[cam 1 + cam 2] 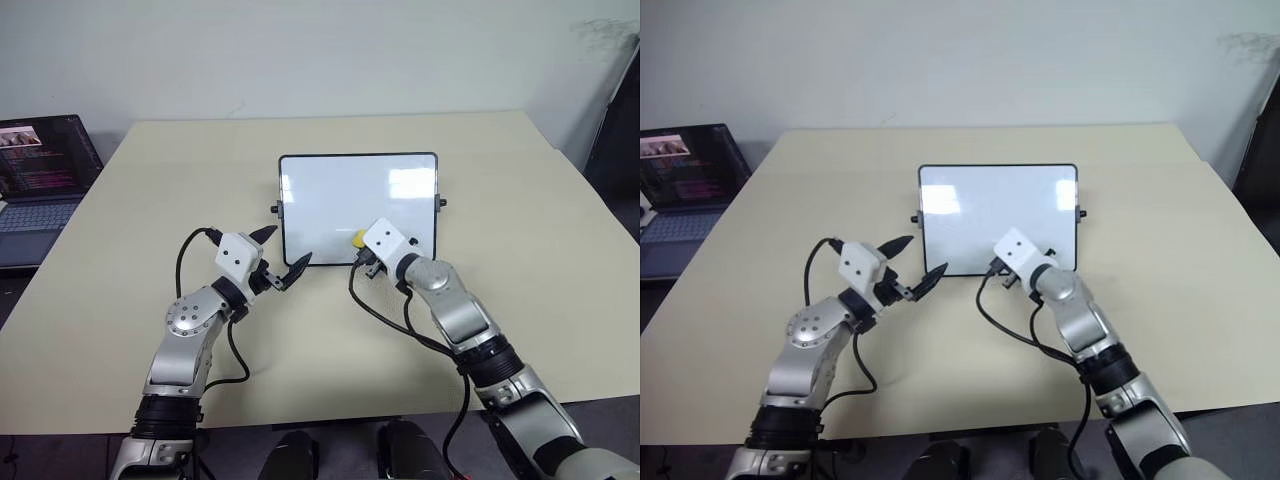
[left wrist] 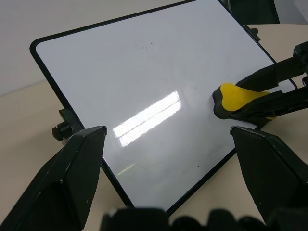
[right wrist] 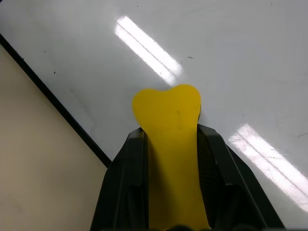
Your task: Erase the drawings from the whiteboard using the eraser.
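We list two silver-grey jointed arms with black bands; white boxy wrist housings; black looping cables; left gripper point(image 1: 282, 257) and right gripper point(image 3: 169, 144) with tapered black fingers.

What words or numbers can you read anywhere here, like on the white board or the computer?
None can be read.
The laptop screen: lines of coloured text, too small and blurred to read.
The whiteboard: no words or numbers, just a few tiny dark specks.
The eraser, held by the right gripper: plain yellow, no label to see.
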Controlling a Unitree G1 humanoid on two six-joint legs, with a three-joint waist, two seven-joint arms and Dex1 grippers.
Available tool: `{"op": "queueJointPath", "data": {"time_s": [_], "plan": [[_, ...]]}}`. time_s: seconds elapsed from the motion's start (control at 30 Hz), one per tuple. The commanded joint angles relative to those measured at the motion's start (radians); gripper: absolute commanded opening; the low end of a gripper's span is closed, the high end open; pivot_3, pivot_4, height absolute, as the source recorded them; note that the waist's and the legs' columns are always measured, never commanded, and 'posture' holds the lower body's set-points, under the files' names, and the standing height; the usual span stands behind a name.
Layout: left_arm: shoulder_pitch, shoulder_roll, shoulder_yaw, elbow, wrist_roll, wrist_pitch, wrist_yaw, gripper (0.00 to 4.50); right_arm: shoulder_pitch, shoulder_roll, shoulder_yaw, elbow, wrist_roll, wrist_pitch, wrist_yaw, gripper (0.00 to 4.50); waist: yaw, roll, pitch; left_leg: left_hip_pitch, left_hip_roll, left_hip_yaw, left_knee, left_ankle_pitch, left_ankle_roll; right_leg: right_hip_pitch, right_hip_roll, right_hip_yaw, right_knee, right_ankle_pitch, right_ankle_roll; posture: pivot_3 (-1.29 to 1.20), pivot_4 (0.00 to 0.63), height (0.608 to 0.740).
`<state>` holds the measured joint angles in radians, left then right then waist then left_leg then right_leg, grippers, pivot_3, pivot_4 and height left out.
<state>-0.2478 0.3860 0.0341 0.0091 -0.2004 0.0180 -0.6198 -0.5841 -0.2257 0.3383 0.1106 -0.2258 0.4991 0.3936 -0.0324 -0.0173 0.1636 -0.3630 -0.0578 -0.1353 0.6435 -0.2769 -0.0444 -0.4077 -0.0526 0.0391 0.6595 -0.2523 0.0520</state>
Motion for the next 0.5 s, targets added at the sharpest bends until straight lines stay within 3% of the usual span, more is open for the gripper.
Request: {"op": "queueJointPath", "data": {"time_s": [0.03,0.2,0.5], "plan": [[-0.006,-0.004,0.002,-0.030,-0.004,-0.017,0.007,4.50,0.012,-0.023,-0.014,-0.025,-0.007,0.029,0.014,0.99,0.000,0.000,0.000,0.000,0.000,0.000,0.000,0.000,0.000,0.000,0.000,0.000,0.000,0.000,0.000,0.00,0.150,0.740],[-0.009,-0.006,0.001,-0.029,-0.005,-0.016,0.006,4.50,0.011,-0.036,-0.046,-0.057,0.011,0.041,0.020,0.99,0.000,0.000,0.000,0.000,0.000,0.000,0.000,0.000,0.000,0.000,0.000,0.000,0.000,0.000,0.000,0.00,0.150,0.740],[-0.011,-0.008,0.001,-0.025,-0.003,-0.015,0.004,4.50,-0.077,0.051,-0.132,-0.035,0.066,0.002,-0.059,0.99,-0.003,0.000,0.000,-0.001,0.000,0.001,0.000,0.000,0.000,-0.001,0.000,0.001,0.000,0.000,0.000,0.00,0.150,0.740]]}}
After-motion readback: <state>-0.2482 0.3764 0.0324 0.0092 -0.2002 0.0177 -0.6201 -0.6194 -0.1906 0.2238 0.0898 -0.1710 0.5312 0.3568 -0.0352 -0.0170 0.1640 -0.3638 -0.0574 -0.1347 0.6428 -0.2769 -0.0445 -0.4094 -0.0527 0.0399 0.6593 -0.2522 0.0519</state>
